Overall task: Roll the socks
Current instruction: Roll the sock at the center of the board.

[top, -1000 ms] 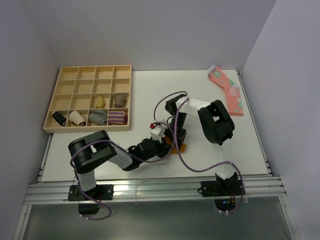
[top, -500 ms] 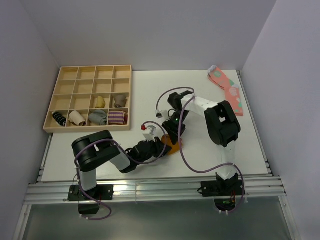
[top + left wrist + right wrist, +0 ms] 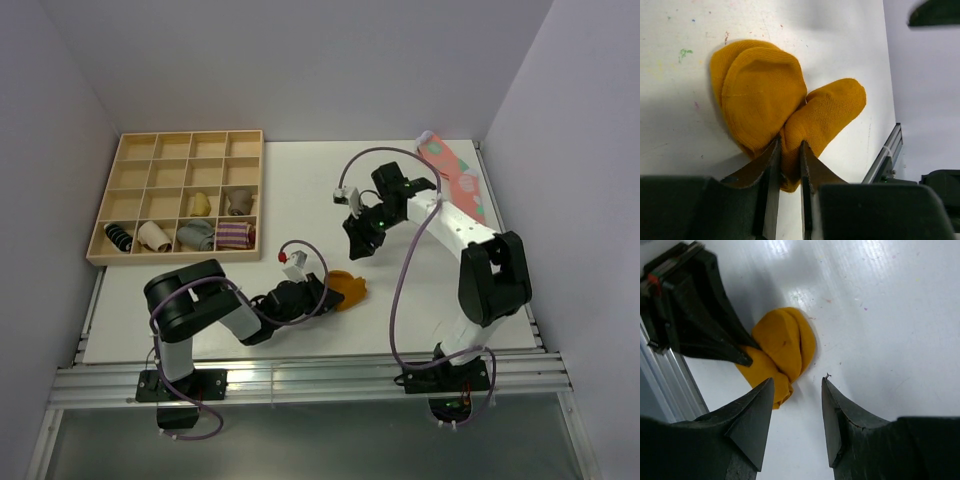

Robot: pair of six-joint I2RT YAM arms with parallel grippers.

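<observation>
The mustard-orange socks (image 3: 347, 291) lie bunched on the white table, near the front middle. In the left wrist view they (image 3: 775, 102) show two rounded lobes, and my left gripper (image 3: 788, 150) is shut on the fold between them. The right wrist view has the socks (image 3: 781, 351) below and ahead of my right gripper (image 3: 797, 381), which is open with nothing between its fingers. From above, the right gripper (image 3: 361, 243) hangs over the table, up and to the right of the socks, apart from them. No dark cuff shows.
A wooden compartment tray (image 3: 180, 196) at the back left holds several rolled sock bundles. A pink spotted sock (image 3: 456, 180) lies at the back right. The table's front rail (image 3: 300, 375) runs just behind the arm bases.
My right gripper has let go of the socks, opened and lifted away up and toward the back. The left gripper still pinches the socks at the same spot.
</observation>
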